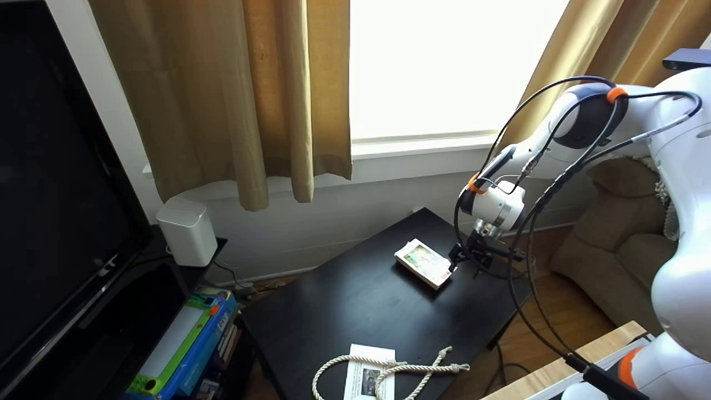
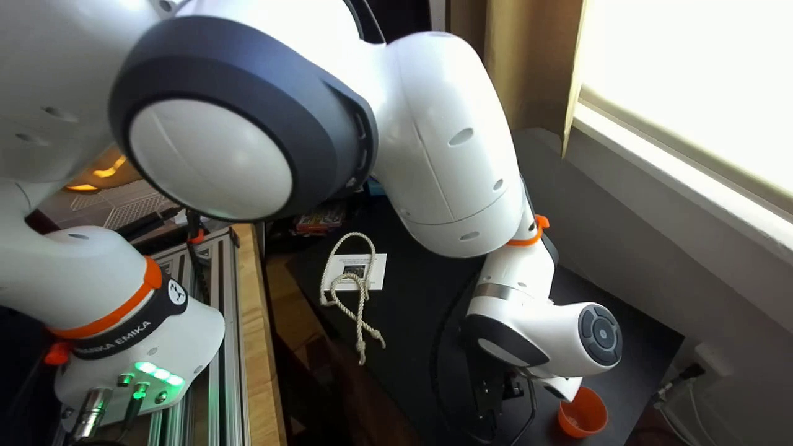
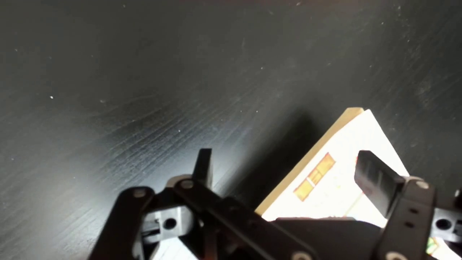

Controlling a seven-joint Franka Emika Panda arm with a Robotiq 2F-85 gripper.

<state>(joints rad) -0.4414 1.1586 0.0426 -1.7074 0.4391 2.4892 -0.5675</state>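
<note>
The pincer [image 3: 287, 164] is released, jaws standing well apart, low above the table [image 1: 333, 294] and right by a book [image 1: 425, 263]. Book lies flat, picture side up, set in from the table's edges. Wrist view: one finger [image 3: 204, 166] is over dark tabletop beside the book, the other finger [image 3: 377, 178] overlaps the pale cover; contact cannot be told. One long side of the book slants between the two, a band of shadow running along it; a corner pokes out past both, with tabletop beyond. In an exterior view, a broad stretch of tabletop separates book from rope [image 1: 427, 368], which lies in loops over a printed sheet [image 1: 369, 382]. One rope end comes up to the table's border; whether it overhangs, cannot say. In an exterior view, an orange cup [image 2: 588, 412] stands near the table's end, the arm [image 2: 452, 142] partly in front of it; gap between them unclear. Tight on the window side: one table corner comes near the wall [image 1: 366, 205], below the window sill [image 1: 422, 147]. Opposite, wooden floor [image 1: 589, 300] lies between the table and a brown sofa [image 1: 611, 255]. Loops of black cables [image 1: 560, 182] hang off the arm, dropping close beside the pincer.
</note>
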